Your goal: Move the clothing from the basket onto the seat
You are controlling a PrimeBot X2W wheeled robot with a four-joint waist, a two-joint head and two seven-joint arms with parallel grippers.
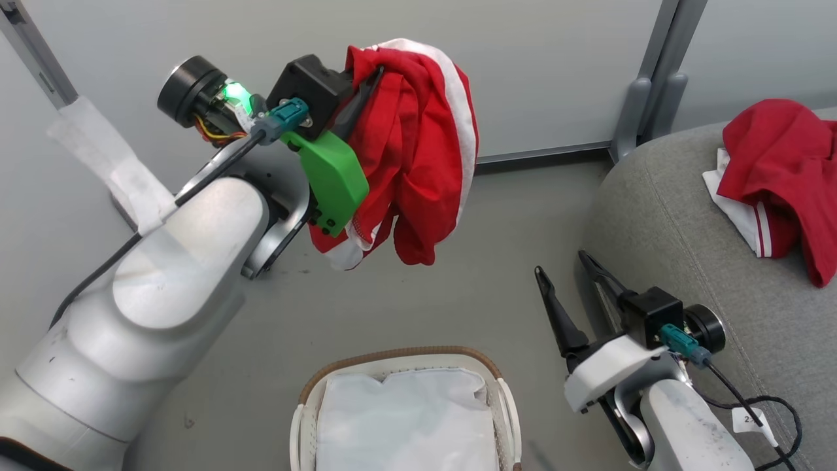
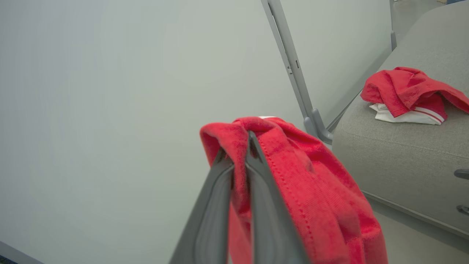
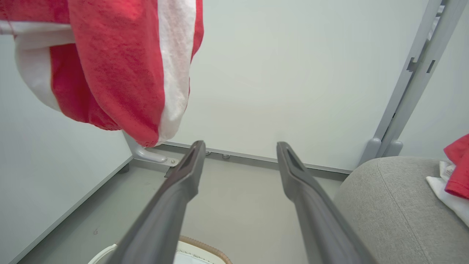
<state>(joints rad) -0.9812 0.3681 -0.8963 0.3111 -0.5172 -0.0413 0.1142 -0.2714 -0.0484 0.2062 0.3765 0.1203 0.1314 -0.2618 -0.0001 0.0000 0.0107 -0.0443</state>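
My left gripper is raised high above the floor and shut on a red garment with white trim, which hangs free below it. In the left wrist view the red cloth is pinched between the tips of my left gripper and drapes to the right. Another red and white garment lies on the grey seat at the right. The basket stands on the floor at the bottom centre, showing its white liner. My right gripper is open and empty beside the seat's edge.
Grey wall panels with a metal post close off the far side. A metal post stands at the left. Grey floor lies between basket, wall and seat. A black cable trails over the seat by my right wrist.
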